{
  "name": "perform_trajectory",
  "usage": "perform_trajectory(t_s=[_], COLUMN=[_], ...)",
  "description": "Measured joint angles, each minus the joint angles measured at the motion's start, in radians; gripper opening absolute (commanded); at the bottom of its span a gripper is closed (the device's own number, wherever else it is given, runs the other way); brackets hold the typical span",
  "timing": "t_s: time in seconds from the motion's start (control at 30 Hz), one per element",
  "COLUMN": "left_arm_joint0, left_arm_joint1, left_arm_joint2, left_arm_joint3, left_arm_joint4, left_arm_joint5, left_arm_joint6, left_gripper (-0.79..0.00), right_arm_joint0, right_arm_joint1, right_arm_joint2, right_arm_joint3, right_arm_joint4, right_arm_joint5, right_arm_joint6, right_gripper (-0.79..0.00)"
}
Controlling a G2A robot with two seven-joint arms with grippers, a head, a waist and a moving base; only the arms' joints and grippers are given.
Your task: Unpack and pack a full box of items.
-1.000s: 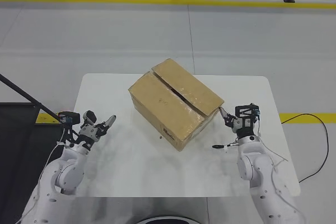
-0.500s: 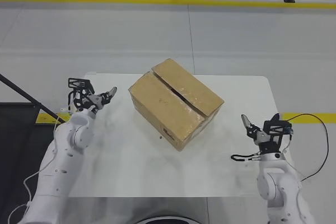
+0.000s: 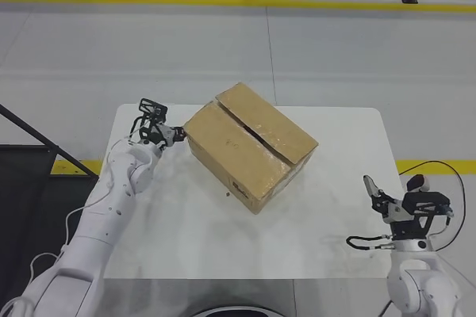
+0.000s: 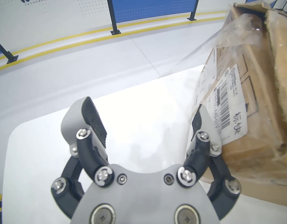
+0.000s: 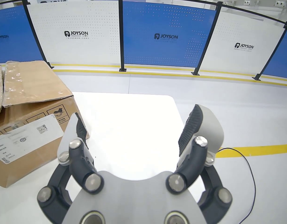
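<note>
A brown cardboard box (image 3: 247, 146) lies skewed in the middle of the white table (image 3: 182, 230), its top flaps closed with a seam between them. In the left wrist view the box (image 4: 250, 108) shows a barcode label and loose clear tape. My left gripper (image 3: 165, 131) is open right beside the box's left corner, one fingertip (image 4: 199, 120) close against the labelled side. My left gripper (image 4: 143, 117) holds nothing. My right gripper (image 3: 390, 196) stands open at the table's right edge, well away from the box (image 5: 29, 108). My right gripper (image 5: 136, 127) is empty.
A black cable (image 3: 452, 198) runs over the floor at the right of the table. A dark pole (image 3: 24, 131) and a black mat (image 3: 16, 206) lie left of the table. Blue and white fence panels (image 5: 157, 36) stand behind.
My left arm has swung from the table's front left up to the box's left corner. My right arm has drawn back from the box's right corner toward the table's right front edge.
</note>
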Motion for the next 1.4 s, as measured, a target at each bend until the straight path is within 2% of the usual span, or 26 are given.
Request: perform_trajectory(t_s=[0.17,0.37,1.0,1.4], left_arm_joint0=[0.019,0.076,0.341,0.459], left_arm_joint1=[0.004,0.019,0.058,0.067], left_arm_joint2=[0.005,-0.019,-0.111,-0.129], left_arm_joint3=[-0.014,-0.078,-0.385,-0.498], left_arm_joint4=[0.03,0.051,0.05,0.06], left_arm_joint5=[-0.037,-0.079,-0.13,-0.119], left_arm_joint6=[0.043,0.063,0.06,0.075], left_gripper=[0.0,0.0,0.0,0.0], right_arm_joint0=[0.014,0.03,0.042,0.06], right_arm_joint1=[-0.001,-0.003,-0.009,-0.013], right_arm_joint2=[-0.009,-0.022,-0.035,-0.053], right_arm_joint3=[0.004,0.008,0.012,0.008], right_arm_joint4=[-0.011,-0.021,-0.032,-0.044], right_arm_joint5=[-0.014,-0.027,-0.04,-0.032], right_arm_joint6=[0.011,0.02,0.023,0.038], right_gripper=[0.0,0.0,0.0,0.0])
